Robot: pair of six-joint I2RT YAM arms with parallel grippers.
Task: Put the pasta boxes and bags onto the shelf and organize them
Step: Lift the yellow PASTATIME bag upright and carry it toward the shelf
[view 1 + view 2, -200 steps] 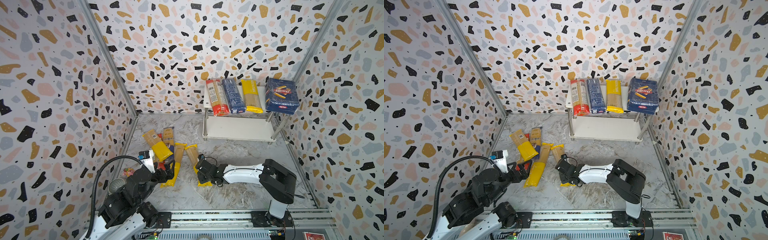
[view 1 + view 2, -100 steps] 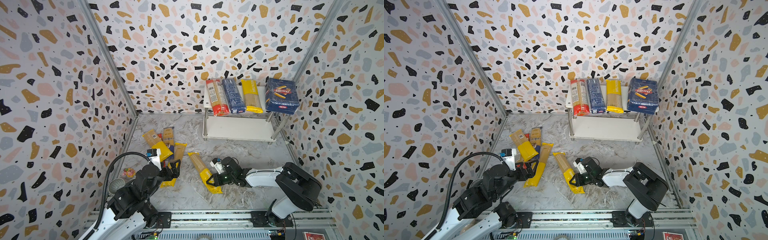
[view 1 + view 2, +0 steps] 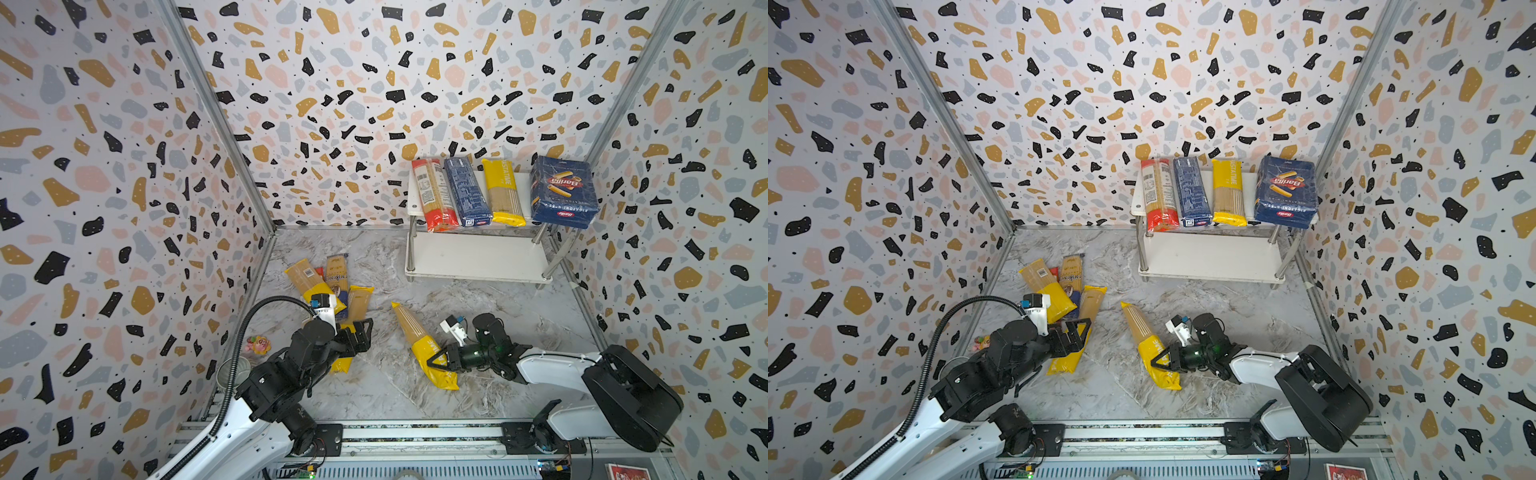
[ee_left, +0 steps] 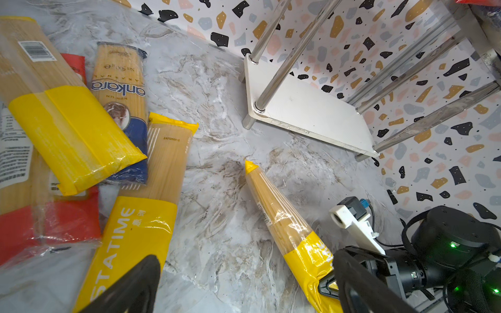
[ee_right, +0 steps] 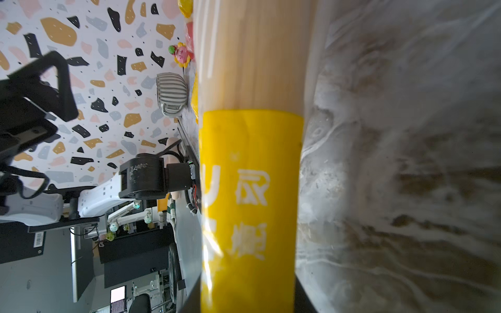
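Our right tool (image 3: 436, 360) is clamped on the yellow end of a PASTATIME packet (image 3: 409, 328) near the middle of the desk (image 3: 519, 316). The packet slants with its pale tip toward eleven o'clock. In the right wrist view the PASTATIME packet (image 5: 249, 162) fills the gap between the fingers. We cannot tell whether it rests on the desk or is lifted off it. Our left tool (image 3: 360, 332), at about nine o'clock from that packet, has its jaws spread wide above a second packet (image 3: 358, 301) of the same brand; we cannot tell whether they touch. At ten o'clock on the desk lie the loose packets (image 3: 309, 280), overlapping: a yellow-ended one lies across a dark-ended one (image 4: 119, 89), with a red-ended one (image 4: 54, 225) beneath. The shelf (image 3: 478, 276) stands at one o'clock against the back wall. Its top board carries, from the nine o'clock end to the three o'clock end, a red-ended bag (image 3: 434, 195), the narrow blue box (image 3: 467, 191), a yellow bag (image 3: 503, 191) and the wide Barilla box (image 3: 563, 191).
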